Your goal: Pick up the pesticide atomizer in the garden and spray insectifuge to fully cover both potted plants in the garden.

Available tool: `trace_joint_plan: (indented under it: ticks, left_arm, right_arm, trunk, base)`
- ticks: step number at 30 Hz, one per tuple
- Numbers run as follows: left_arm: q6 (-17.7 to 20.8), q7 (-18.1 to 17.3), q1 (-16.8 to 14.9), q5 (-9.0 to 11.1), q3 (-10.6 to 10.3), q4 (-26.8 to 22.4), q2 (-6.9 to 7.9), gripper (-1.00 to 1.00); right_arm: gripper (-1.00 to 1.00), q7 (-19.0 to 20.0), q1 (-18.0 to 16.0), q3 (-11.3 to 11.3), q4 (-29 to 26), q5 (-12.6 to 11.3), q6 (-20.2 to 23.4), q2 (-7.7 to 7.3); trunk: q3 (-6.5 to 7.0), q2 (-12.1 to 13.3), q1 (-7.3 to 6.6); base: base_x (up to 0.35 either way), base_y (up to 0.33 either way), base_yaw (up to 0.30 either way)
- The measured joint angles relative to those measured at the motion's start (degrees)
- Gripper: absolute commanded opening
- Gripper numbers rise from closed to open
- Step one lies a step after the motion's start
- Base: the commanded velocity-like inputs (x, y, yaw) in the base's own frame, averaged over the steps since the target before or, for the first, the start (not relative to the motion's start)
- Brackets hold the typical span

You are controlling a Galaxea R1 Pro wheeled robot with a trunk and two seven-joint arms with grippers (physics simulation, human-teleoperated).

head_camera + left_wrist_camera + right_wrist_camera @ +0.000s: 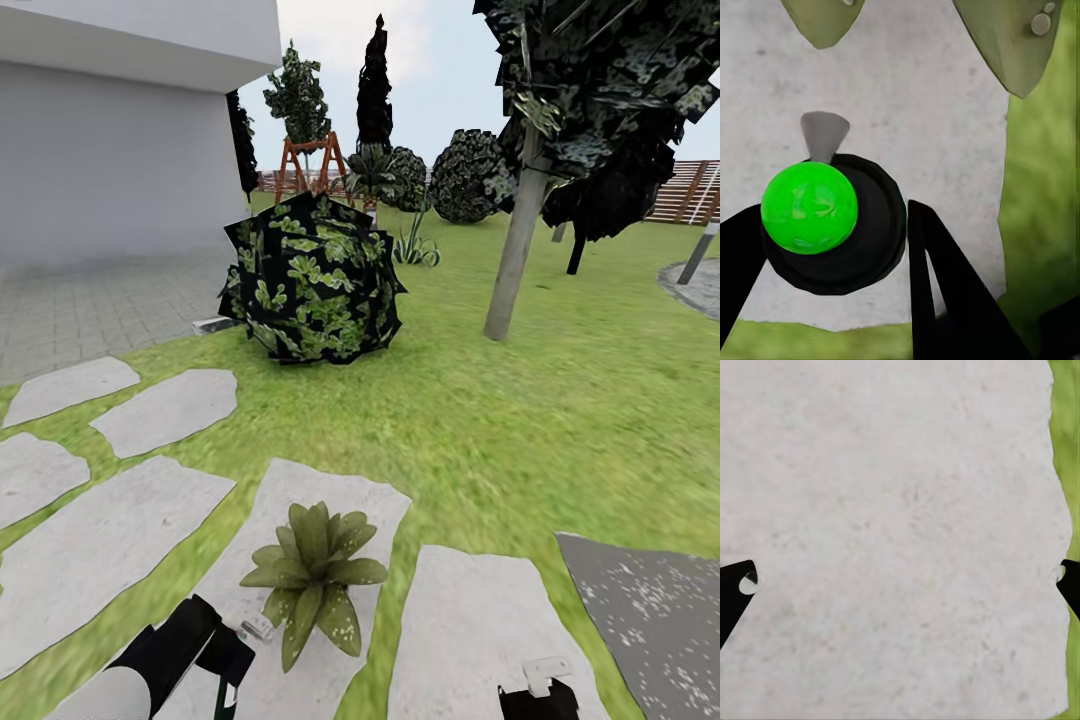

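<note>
Left pincer [832, 247]: closing black fingers [945, 292] on either side of the pesticide atomizer [832, 225], apparently gripping it, though contact on the near side is hard to confirm; showing in the head view [215, 650] at the lower left, just beside the potted plant.

Pesticide atomizer: sitting between the left pincer's fingers, seen end-on from the wrist as a round dark body carrying a bright green glossy ball-like mark; pointing a small grey wedge toward the plant's leaves; hanging over a pale stepping stone [922, 112].

Potted plant [313, 575]: sitting on a stepping stone [330, 500] near the bottom centre of the head view; spreading a low rosette of broad pointed green leaves, some paler and mottled; pot hidden under the foliage.

Insectifuge [1041, 24]: showing as a few small whitish dots on the leaf tips in the left wrist view.

Right pincer [900, 577]: standing wide open, black fingertips at opposite edges of the wrist view, holding nothing, hovering over a bare grey stone [892, 532] with grass at its edge.

Garden [560, 400]: stretching as green lawn with flat stepping stones, a boxy dark-leaved shrub [312, 280] beyond the plant, a tree trunk [515, 250] to the right, a slatted fence [690, 190] far back.
</note>
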Motion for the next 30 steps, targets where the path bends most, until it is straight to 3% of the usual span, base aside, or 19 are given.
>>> trace_joint_plan:
  ticks: [3,5,8,11,14,19,27,30]
  left_arm:
    - [1.6,-0.3,-0.3,-0.1,-0.1,-0.6,-0.1,-1.0]
    - [8.9,-1.5,-0.9,0.0,-0.4,-1.9,-1.02,-1.0]
    - [11.4,-2.1,-1.2,-0.2,-1.1,-3.5,-2.15,-1.0]
    - [11.8,-4.9,-1.3,-0.4,-4.0,-4.1,-2.34,-1.0]
    - [11.9,-7.3,-2.4,-0.3,-4.7,-4.1,-2.51,-1.0]
    - [11.9,-7.8,-3.0,-1.5,-4.9,-4.1,-2.42,-1.0]
    - [11.9,-7.8,-3.1,-5.0,-4.9,-4.1,-2.44,-1.0]
    - [11.9,-7.8,-3.0,-5.3,-4.8,-4.0,-2.41,-1.0]
  right_arm:
    - [1.0,0.0,0.0,0.0,0.0,0.0,0.0,-0.03]
    - [1.0,0.0,0.0,0.0,0.0,0.1,0.1,-0.01]
    - [1.0,0.0,0.0,0.0,0.0,0.1,0.1,0.05]
    - [1.0,0.0,0.0,0.0,0.0,0.0,0.1,0.06]
    - [1.0,0.0,0.0,0.0,0.0,0.0,0.1,0.11]
    - [1.0,0.0,0.0,0.0,0.0,-0.1,0.1,0.14]
    - [1.0,0.0,0.0,0.0,0.0,-0.1,0.1,0.14]
    - [1.0,0.0,0.0,0.0,0.0,-0.1,0.1,0.14]
  trunk:
    - [0.0,0.0,0.0]
    - [0.0,0.0,0.0]
    - [0.0,0.0,0.0]
    - [0.0,0.0,0.0]
    - [0.0,0.0,0.0]
    - [0.0,0.0,0.0]
    - [0.0,0.0,0.0]
    - [0.0,0.0,0.0]
  base:
    - [0.0,0.0,0.0]
    - [0.0,0.0,0.0]
    - [0.0,0.0,0.0]
    - [0.0,0.0,0.0]
    - [0.0,0.0,0.0]
    - [0.0,0.0,-0.057]
    - [0.0,0.0,-0.281]
    - [0.0,0.0,-0.111]
